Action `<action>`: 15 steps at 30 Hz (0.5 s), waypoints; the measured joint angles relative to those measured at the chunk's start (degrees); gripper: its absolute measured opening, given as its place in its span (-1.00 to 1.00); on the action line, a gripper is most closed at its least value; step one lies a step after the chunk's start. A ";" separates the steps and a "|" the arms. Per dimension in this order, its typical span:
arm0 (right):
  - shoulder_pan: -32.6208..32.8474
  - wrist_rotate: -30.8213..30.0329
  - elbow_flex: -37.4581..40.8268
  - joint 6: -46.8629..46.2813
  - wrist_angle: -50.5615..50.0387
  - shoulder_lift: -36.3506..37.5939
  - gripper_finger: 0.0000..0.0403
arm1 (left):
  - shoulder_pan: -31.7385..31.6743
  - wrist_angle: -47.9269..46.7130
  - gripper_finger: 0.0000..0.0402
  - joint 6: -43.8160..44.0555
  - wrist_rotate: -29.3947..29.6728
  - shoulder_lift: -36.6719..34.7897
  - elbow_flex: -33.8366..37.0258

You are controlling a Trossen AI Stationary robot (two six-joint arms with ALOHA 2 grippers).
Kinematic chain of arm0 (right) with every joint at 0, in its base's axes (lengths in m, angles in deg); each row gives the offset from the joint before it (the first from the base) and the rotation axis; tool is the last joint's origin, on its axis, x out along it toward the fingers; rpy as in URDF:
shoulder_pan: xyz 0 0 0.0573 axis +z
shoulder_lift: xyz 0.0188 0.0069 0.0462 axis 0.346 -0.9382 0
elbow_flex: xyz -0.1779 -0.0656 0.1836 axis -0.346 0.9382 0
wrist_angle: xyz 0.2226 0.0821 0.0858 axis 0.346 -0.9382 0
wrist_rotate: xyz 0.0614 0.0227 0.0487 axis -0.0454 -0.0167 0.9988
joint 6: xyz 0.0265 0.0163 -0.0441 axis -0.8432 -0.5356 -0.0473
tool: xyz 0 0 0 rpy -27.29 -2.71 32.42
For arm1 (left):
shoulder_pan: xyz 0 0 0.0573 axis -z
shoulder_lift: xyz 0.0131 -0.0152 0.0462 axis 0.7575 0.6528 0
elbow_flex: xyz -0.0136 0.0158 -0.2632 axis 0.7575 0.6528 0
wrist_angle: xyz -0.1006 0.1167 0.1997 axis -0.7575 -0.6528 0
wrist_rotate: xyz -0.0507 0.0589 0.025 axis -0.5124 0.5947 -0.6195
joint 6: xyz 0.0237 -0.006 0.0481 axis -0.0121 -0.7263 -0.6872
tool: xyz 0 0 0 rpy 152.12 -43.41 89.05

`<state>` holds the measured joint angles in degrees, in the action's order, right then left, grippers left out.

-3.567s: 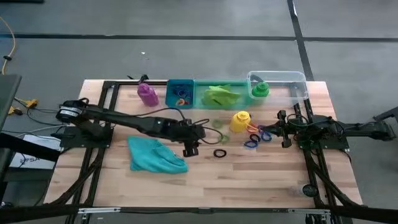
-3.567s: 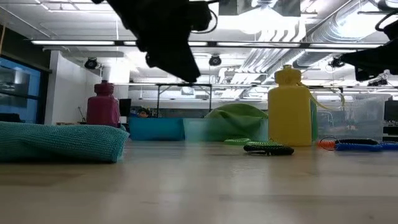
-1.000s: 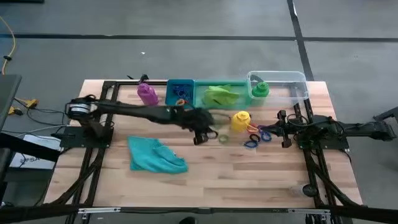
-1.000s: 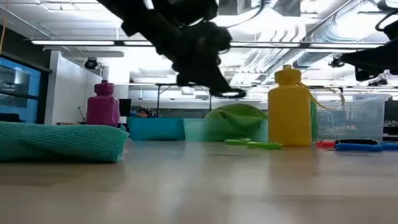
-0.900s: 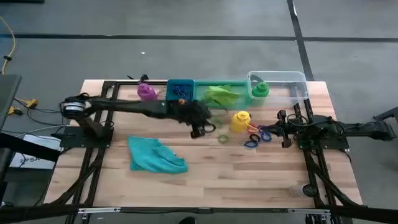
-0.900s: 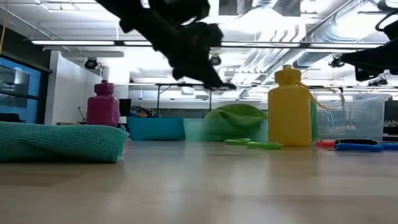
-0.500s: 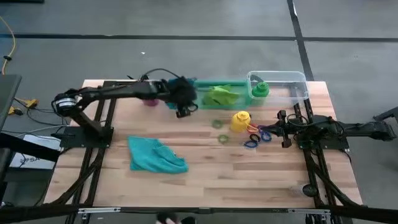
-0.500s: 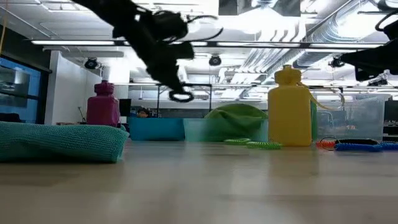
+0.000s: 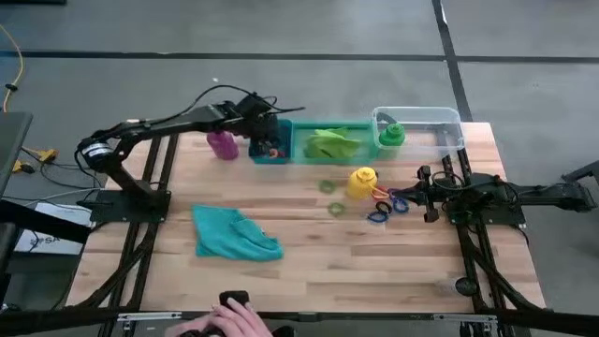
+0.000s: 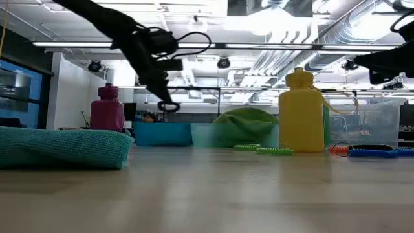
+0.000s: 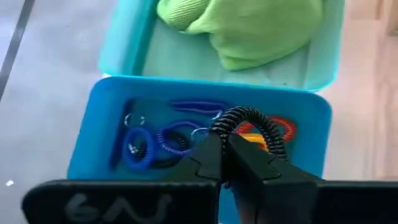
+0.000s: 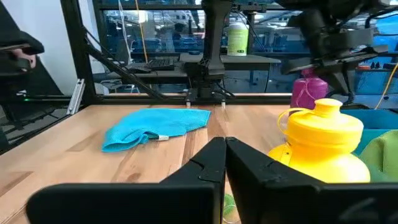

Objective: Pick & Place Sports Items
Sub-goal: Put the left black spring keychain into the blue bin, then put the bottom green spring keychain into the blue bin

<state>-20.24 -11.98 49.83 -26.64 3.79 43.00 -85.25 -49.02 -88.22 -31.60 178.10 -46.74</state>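
My left gripper point(image 9: 269, 134) is over the blue bin point(image 9: 271, 154) at the table's far edge, shut on a black coiled ring point(image 11: 250, 119). The bin holds several blue, red and yellow rings point(image 11: 161, 140). The lime-green cloth point(image 9: 332, 143) lies in the green bin. The green bottle point(image 9: 391, 136) stands in the clear bin. The purple bottle point(image 9: 222, 144) and yellow bottle point(image 9: 361, 182) stand on the table. The teal cloth point(image 9: 234, 232) lies at the near left. My right gripper point(image 9: 426, 194) is shut and empty at the right. My left gripper pinches the black coiled ring between its two fingers at one side of the loop point(image 11: 222, 132). The fingers slant downward from above point(image 10: 158, 97). The rest of the loop sticks out past the fingertips, lifted clear above the blue bin.
Green rings point(image 9: 328, 187) and blue and red rings point(image 9: 386, 206) lie on the table beside the yellow bottle. A person's hand point(image 9: 229, 318) shows at the table's near edge. Bare wood lies at the near middle and near right.
My left gripper has carried the black ring from the table's middle toward the far edge and left, and now holds it above the blue bin. It has stayed shut on the ring, which stays lifted clear.
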 joint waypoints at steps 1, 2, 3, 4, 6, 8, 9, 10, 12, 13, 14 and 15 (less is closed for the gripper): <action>0.00 0.00 0.00 -0.01 0.00 0.02 -1.00 | -0.30 0.09 -0.99 0.12 0.00 0.00 0.00; 0.01 0.00 0.00 -0.01 0.00 0.02 -1.00 | -0.51 0.12 -0.98 0.16 0.00 0.00 -0.02; -0.01 0.00 0.00 0.01 0.00 0.00 -1.00 | -0.62 0.12 -0.96 0.17 0.00 0.00 -0.02; -0.01 0.00 0.00 -0.01 0.00 0.02 -1.00 | -0.69 0.12 -0.93 0.17 0.01 0.00 -0.02; 0.00 0.00 0.00 0.01 0.01 0.00 -1.00 | -0.69 0.12 -0.84 0.16 0.00 0.00 -0.02; 0.01 0.00 0.00 0.01 0.00 0.02 -1.00 | -0.66 0.12 -0.73 -0.47 0.00 0.00 -0.02; 0.00 0.00 0.00 -0.01 0.02 0.00 -1.00 | -0.65 0.12 -0.68 -1.07 -0.02 0.00 -0.02; 0.00 0.00 0.00 0.00 0.00 0.01 -1.00 | -0.65 0.12 -0.62 -1.72 -0.04 0.00 -0.02; 0.01 0.00 0.00 -0.01 0.00 0.02 -1.00 | -0.65 0.12 -0.54 -2.64 -0.02 0.00 -0.02; 0.00 0.00 0.00 -0.01 0.00 0.02 -1.00 | -0.65 0.12 -0.50 -2.82 -0.02 0.00 -0.02; -0.01 0.00 0.00 0.01 0.00 0.00 -1.00 | -0.65 0.12 -0.46 -2.82 -0.02 0.00 -0.02; -0.01 0.00 0.00 -0.01 0.02 0.00 -1.00 | -0.65 0.12 -0.43 -2.82 -0.02 0.00 -0.02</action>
<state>-20.25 -11.98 49.83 -26.65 3.81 43.00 -85.89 -48.90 -91.04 -31.62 178.10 -46.76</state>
